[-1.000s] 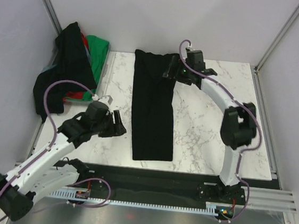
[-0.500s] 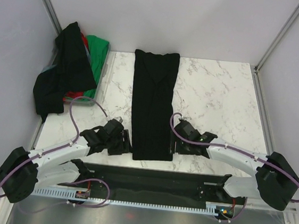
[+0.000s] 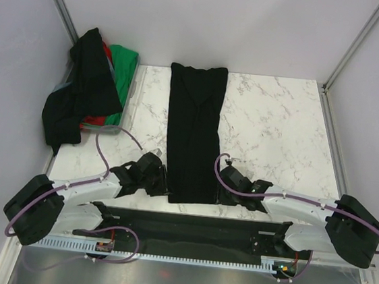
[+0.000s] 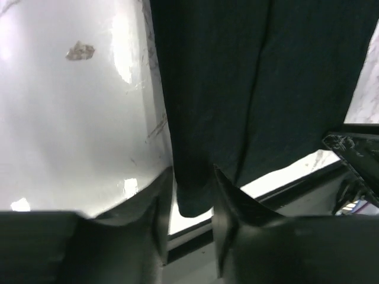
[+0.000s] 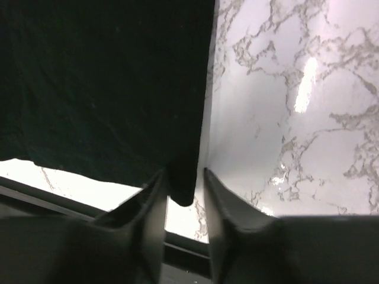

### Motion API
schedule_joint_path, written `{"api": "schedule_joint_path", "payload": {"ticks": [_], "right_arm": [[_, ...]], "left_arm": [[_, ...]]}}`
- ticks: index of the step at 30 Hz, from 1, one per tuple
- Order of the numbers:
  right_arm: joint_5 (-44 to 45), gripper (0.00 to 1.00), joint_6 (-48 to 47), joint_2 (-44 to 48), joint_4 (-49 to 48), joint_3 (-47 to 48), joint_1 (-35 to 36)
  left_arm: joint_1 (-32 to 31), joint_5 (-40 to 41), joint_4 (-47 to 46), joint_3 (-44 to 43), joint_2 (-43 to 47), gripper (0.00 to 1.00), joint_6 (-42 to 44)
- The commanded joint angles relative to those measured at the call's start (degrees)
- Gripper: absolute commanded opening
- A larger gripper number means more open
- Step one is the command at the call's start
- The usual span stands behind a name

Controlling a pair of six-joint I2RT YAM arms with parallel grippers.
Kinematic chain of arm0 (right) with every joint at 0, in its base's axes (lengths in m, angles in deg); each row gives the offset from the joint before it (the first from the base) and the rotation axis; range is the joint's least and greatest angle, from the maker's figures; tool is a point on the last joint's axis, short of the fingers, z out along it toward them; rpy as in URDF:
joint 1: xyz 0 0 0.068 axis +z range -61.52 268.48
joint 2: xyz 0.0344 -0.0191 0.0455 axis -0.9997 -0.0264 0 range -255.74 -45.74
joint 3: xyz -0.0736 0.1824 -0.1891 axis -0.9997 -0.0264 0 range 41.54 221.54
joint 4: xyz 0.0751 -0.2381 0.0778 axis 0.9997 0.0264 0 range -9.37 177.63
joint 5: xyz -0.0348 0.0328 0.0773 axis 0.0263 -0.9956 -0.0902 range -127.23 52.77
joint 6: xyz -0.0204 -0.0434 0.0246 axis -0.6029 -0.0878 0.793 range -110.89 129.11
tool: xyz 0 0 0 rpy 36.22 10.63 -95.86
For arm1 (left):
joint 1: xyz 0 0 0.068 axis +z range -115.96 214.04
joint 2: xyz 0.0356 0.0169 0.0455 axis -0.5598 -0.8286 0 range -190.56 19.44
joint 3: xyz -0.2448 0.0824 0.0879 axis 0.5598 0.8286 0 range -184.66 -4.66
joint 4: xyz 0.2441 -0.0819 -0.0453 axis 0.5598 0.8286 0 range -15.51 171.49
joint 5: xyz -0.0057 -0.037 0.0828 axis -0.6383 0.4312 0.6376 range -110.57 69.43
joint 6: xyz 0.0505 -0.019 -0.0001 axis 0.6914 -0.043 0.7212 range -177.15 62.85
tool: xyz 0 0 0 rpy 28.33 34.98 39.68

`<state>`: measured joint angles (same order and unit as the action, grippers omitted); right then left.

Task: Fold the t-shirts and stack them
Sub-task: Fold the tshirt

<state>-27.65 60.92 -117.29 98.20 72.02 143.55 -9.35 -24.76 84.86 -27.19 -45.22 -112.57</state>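
Observation:
One black t-shirt (image 3: 194,129) lies folded into a long narrow strip down the middle of the marble table (image 3: 279,124). My left gripper (image 3: 164,188) is at the strip's near left corner. In the left wrist view the t-shirt (image 4: 249,89) has that corner hanging between the fingers of the left gripper (image 4: 191,171), with a slit of light beside it. My right gripper (image 3: 220,189) is at the near right corner. In the right wrist view the t-shirt (image 5: 106,89) has its corner between the narrowly open fingers of the right gripper (image 5: 185,171), which leave a gap on the right side.
A heap of other t-shirts (image 3: 86,97) lies at the far left, black on top with a green one (image 3: 124,67) and some red showing. White walls and metal posts enclose the table. A black rail (image 3: 188,222) runs along the near edge.
Both arms swung down to the strip's near corners, the right arm coming from the far end. Both pairs of jaws have narrowed around the corners.

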Motion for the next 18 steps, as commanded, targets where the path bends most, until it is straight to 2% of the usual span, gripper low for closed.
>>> {"api": "schedule_joint_path", "payload": {"ticks": [1, 2, 3, 4, 5, 7, 10, 11, 15, 18], "right_arm": [[1.3, 0.33, 2.2, 0.2, -3.8, -1.8, 0.6], [1.4, 0.24, 2.2, 0.2, -4.1, -2.1, 0.6], [1.8, 0.19, 2.3, 0.8, -4.1, -2.3, 0.6], [1.9, 0.14, 2.3, 1.2, -4.2, -2.5, 0.6], [2.3, 0.0, 2.5, 1.7, -3.9, -2.7, 0.6], [3.3, 0.0, 2.6, 3.6, -2.5, -2.5, 0.6], [4.6, 0.0, 3.1, 8.0, 3.9, -1.7, 0.6], [4.7, 0.0, 3.3, 11.1, 4.9, -1.7, 0.6], [3.7, 0.0, 5.0, 17.6, 7.2, -2.7, 0.6], [1.5, 0.0, 6.5, 18.2, 6.6, -5.1, 0.7]], "left_arm": [[-0.5, 0.1, -2.2, 1.9, -3.6, 0.36, -0.8], [-0.5, 0.1, -2.7, 1.8, -4.1, 0.28, -0.7], [-0.5, 0.1, -3.2, 1.8, -4.4, 0.13, -0.3], [-0.5, 0.1, -3.7, 1.7, -4.9, 0.05, -0.1], [-0.5, 0.1, -3.7, 1.2, -5.5, 0.02, 0.1], [-0.5, 0.3, -2.7, 0.6, -4.9, 0.02, 0.7], [-0.5, 2.9, 5.9, -1.7, 1.8, 0.02, 0.0], [-0.5, 3.6, 10.0, -2.9, 7.4, 0.02, -0.1], [-0.5, 6.1, 16.2, -3.4, 17.6, 0.02, -1.4], [-0.5, 4.7, 16.5, -0.5, 18.5, 0.02, -2.9]]}}
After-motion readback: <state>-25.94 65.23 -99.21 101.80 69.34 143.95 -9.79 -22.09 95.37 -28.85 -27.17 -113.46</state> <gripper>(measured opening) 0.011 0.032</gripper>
